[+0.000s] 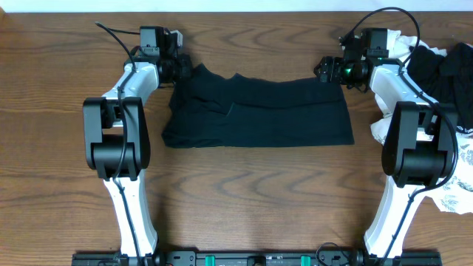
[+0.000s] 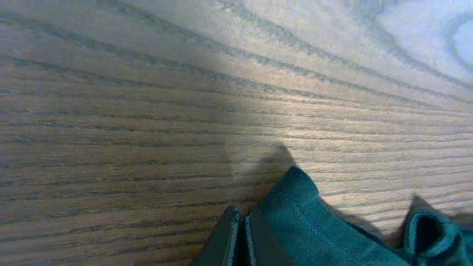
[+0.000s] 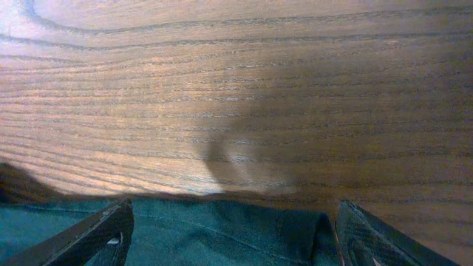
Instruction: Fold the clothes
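Note:
A black garment (image 1: pixel 259 111) lies spread flat across the far middle of the wooden table (image 1: pixel 244 192). My left gripper (image 1: pixel 185 70) is at its far left corner. In the left wrist view the jaws (image 2: pixel 242 236) are pressed together, and the cloth (image 2: pixel 310 222) bunches up against them, so they look shut on that corner. My right gripper (image 1: pixel 327 69) is at the far right corner. Its open fingers straddle the garment's far edge (image 3: pixel 207 236), with cloth lying between them, right gripper (image 3: pixel 233 229).
More clothes are heaped at the right edge beside the right arm: a white one (image 1: pixel 399 44), a black one (image 1: pixel 443 70) and a white leaf-print one (image 1: pixel 462 177). Both arm bases stand at the near side.

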Controlling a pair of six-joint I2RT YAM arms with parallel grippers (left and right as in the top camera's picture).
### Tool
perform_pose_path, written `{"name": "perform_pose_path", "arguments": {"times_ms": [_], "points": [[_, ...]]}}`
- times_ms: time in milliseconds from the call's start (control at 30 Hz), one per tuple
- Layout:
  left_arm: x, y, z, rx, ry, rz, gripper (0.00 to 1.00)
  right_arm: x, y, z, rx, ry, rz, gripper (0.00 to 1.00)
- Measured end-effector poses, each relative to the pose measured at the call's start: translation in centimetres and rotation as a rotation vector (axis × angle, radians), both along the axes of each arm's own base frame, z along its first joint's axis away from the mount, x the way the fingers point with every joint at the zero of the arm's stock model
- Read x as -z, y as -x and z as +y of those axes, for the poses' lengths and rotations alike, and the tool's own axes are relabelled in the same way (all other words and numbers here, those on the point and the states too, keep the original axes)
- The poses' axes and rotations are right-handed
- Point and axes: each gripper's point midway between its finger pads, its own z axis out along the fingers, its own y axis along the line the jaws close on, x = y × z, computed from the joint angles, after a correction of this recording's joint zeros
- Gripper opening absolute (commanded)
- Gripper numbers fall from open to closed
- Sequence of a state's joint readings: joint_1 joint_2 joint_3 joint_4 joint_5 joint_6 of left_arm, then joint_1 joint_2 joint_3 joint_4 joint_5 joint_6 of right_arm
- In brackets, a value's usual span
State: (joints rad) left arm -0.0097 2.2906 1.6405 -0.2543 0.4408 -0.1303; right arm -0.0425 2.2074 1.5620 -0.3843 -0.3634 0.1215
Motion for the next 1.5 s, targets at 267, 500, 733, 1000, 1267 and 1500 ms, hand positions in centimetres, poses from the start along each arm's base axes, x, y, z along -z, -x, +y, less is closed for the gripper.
{"name": "perform_pose_path", "arguments": {"times_ms": [267, 500, 733, 1000, 1267, 1500], "points": [[-0.2, -0.1, 1.4, -0.040, 0.015, 0.008, 0.06, 0.0, 0.0, 0.0, 0.000, 0.000, 0.000, 0.85], [-0.2, -0.1, 2.7, -0.063, 0.034, 0.016, 0.31, 0.0, 0.0, -0.1, 0.004, 0.006, 0.000, 0.86], [0.6, 1.2, 2.7, -0.070, 0.041, 0.085, 0.33, 0.1, 0.0, -0.3, 0.008, 0.014, 0.001, 0.86], [0.7, 2.0, 2.5, -0.070, 0.047, 0.120, 0.06, 0.1, 0.0, -0.3, 0.010, 0.016, 0.002, 0.84], [0.7, 2.2, 1.7, -0.055, 0.046, 0.126, 0.06, 0.1, 0.0, -0.2, 0.008, 0.018, 0.004, 0.85], [0.7, 2.2, 1.9, -0.059, 0.050, 0.129, 0.06, 0.1, 0.1, 0.9, -0.012, 0.019, 0.004, 0.85]]}}
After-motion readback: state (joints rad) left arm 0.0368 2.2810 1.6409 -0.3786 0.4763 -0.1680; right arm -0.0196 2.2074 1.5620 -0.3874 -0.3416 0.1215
